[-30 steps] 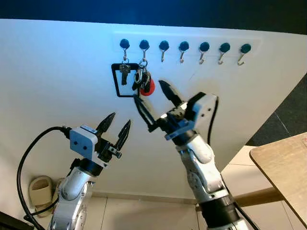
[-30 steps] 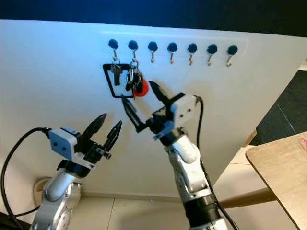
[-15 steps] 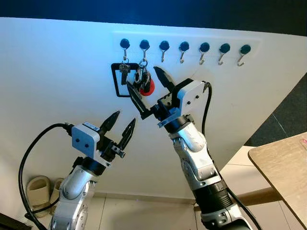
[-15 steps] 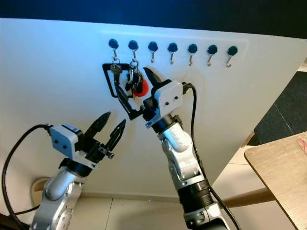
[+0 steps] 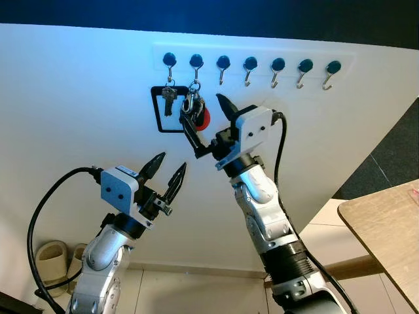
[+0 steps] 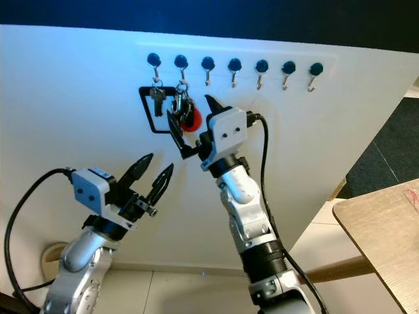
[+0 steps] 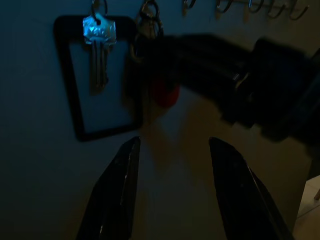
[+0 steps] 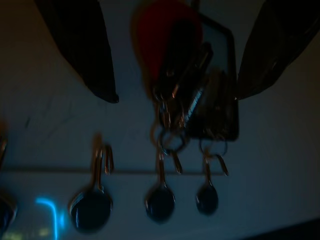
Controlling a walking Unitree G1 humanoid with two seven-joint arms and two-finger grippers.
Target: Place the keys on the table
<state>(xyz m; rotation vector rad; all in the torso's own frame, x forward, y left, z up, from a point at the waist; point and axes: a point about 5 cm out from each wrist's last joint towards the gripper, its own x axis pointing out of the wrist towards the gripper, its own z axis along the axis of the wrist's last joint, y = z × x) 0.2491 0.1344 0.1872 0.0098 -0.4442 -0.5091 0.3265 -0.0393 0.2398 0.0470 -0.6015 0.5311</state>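
White wall panel [image 5: 78,98] carries a row of blue-knobbed hooks [image 5: 251,63]. From the second hook hangs the bunch of keys [image 5: 194,108] with a red fob [image 5: 204,119], beside a single key [image 5: 169,98] on a black-framed tag [image 5: 157,114]. Right pincer [image 5: 208,124] is raised at the bunch, fingers spread either side. Left pincer [image 5: 167,180] hovers lower, also spread. Wooden tabletop [image 5: 386,229] sits at far right.

Both eye views look from the head, forward and down at a white wall [image 5: 78,98] carrying a row of hooks [image 5: 251,64], sharing that scene. The left wrist view faces the same wall from farther back; the right wrist view sits very close beneath the hooks.
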